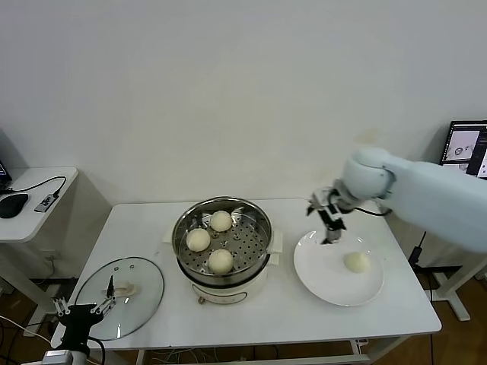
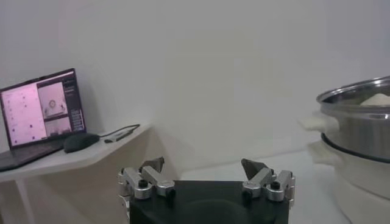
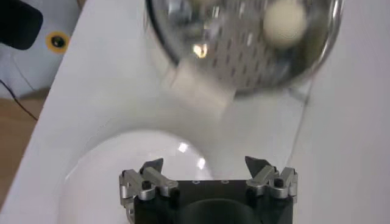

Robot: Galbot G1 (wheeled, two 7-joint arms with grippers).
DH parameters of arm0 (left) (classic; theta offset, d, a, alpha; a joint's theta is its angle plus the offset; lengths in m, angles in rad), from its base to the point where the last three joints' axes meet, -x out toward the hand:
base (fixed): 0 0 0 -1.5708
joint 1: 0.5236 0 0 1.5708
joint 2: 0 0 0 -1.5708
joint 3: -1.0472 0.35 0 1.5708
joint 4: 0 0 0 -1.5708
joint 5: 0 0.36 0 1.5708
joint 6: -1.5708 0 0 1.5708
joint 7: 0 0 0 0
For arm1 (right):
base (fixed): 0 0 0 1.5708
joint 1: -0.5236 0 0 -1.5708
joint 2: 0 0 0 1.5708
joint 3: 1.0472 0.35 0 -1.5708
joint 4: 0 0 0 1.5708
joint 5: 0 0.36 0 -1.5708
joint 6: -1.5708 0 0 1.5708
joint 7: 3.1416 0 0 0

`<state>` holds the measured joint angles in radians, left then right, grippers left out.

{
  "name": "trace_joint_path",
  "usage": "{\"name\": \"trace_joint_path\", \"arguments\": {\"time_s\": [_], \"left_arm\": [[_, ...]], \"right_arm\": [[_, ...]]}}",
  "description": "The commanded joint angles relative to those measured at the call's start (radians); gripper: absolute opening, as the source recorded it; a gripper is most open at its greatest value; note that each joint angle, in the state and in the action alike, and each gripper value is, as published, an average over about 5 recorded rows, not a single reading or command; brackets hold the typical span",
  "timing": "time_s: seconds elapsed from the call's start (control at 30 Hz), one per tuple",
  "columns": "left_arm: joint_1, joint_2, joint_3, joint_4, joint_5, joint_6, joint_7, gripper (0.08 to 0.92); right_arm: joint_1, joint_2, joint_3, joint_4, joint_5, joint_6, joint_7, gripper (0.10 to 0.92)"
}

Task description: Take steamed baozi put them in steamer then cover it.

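Observation:
The steamer (image 1: 262, 228) stands mid-table, a steel pot on a cream base, with three steamed baozi (image 1: 221, 220) on its perforated tray. A fourth baozi (image 1: 356, 261) lies on the white plate (image 1: 327, 285) to its right. My right gripper (image 1: 332, 234) hangs open and empty over the plate's far left rim, a short way from that bun. Its wrist view shows the open gripper (image 3: 204, 163) above the plate (image 3: 122, 176), with the steamer (image 3: 244, 61) and one baozi (image 3: 284, 21) beyond. My left gripper (image 1: 84, 306) rests open at the front left corner; its wrist view shows the gripper (image 2: 203, 164) empty, beside the steamer (image 2: 359, 128).
A glass lid (image 1: 137, 281) lies flat on the table at the front left, just beyond my left gripper. A side table (image 1: 38, 220) with a mouse and cables stands further left. A monitor (image 1: 464, 144) sits behind the right arm.

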<state>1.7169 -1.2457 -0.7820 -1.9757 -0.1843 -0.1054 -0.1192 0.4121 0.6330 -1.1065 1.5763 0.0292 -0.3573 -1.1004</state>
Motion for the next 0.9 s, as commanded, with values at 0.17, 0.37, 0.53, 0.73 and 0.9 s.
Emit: {"name": "trace_joint_path", "arguments": {"time_s": [0.17, 0.37, 0.53, 0.73, 0.9], "left_arm": [[0.010, 0.005, -0.010, -0.004, -0.002, 0.008, 0.002, 0.823], [0.017, 0.008, -0.032, -0.002, -0.010, 0.011, 0.004, 0.823], [0.019, 0.008, -0.041, -0.002, -0.014, 0.012, 0.004, 0.823], [0.020, 0.006, -0.046, -0.001, -0.014, 0.013, 0.005, 0.823], [0.019, 0.005, -0.047, 0.001, -0.015, 0.013, 0.005, 0.823]], "right_arm": [[-0.367, -0.109, 0.277, -0.140, -0.212, 0.045, -0.023, 0.823], [-0.448, -0.050, 0.324, -0.241, -0.272, 0.066, -0.009, 0.823], [-0.490, 0.004, 0.356, -0.303, -0.297, 0.070, 0.003, 0.823], [-0.506, 0.062, 0.380, -0.367, -0.316, 0.073, 0.016, 0.823], [-0.507, 0.089, 0.382, -0.401, -0.328, 0.073, 0.017, 0.823]]}}
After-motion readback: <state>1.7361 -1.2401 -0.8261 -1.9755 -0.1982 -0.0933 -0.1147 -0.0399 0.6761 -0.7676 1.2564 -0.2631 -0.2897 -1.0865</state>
